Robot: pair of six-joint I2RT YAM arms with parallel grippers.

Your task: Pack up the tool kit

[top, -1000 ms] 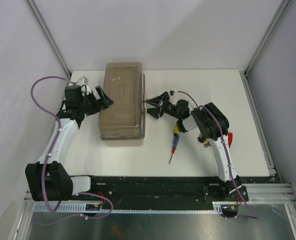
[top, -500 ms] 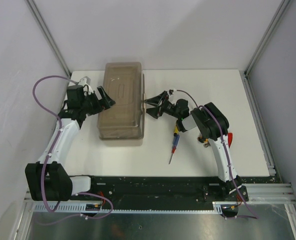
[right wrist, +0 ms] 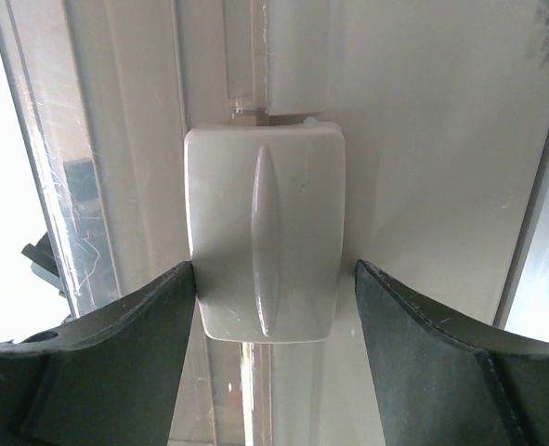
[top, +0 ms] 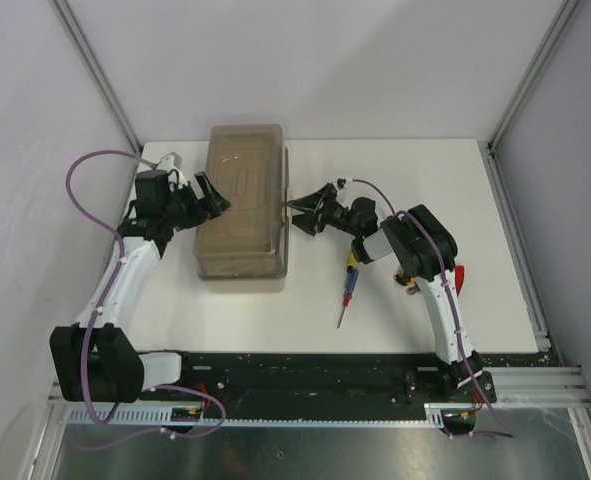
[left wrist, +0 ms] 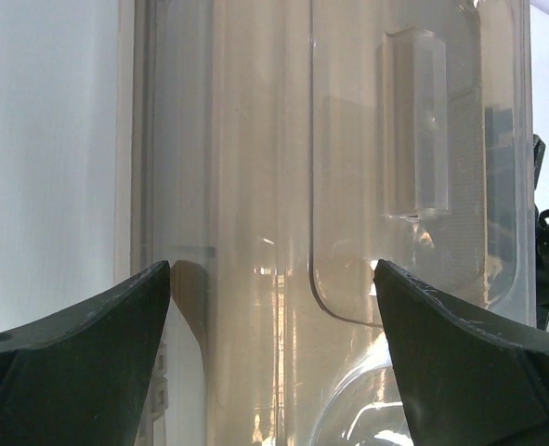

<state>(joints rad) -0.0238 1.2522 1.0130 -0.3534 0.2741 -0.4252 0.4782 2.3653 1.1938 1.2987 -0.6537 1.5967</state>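
Observation:
The beige toolbox (top: 243, 200) lies with its translucent brownish lid (left wrist: 348, 186) closed. My left gripper (top: 213, 198) is open at the box's left side; in the left wrist view (left wrist: 272, 279) the lid fills the space beyond its fingers (left wrist: 70, 372). My right gripper (top: 297, 213) is open at the box's right side. In the right wrist view (right wrist: 272, 279) its jaws straddle the front latch (right wrist: 265, 232), the left finger (right wrist: 116, 362) touching the latch edge. The yellow-red-blue screwdriver (top: 348, 288) lies on the table under the right arm. The hammer and pliers are out of view.
A red-handled item (top: 461, 278) shows partly behind the right arm's elbow. The white table (top: 415, 180) is walled by grey panels left, back and right. A black rail (top: 315, 368) runs along the near edge.
My left gripper has shifted slightly along the box's left side. My right gripper stays at the latch. The box has barely moved.

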